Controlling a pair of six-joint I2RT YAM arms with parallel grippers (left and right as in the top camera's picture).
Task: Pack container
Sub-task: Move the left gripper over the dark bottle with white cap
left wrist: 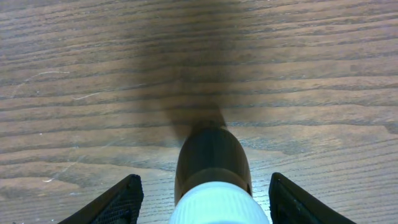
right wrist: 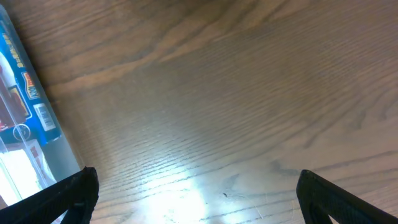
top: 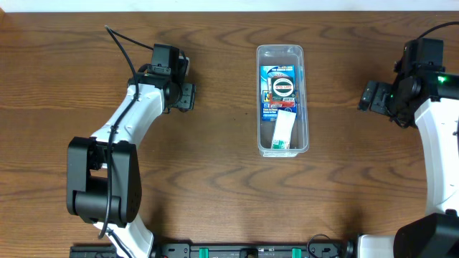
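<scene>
Overhead: blue package (top: 280, 89) lies inside container (top: 259, 100); left claw (top: 188, 96), right claw (top: 367, 95) spread.

Overhead and right wrist: shared container (top: 259, 107)

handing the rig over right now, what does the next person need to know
Left gripper: open, with a brown white-capped bottle between its fingers, not gripped.
Right gripper: open, empty, over bare table beside the container.
Container: mid-table, holding a blue pack and a white-and-green box.
Done: those two are in.
Left: probably the bottle, which is not yet packed.
</scene>
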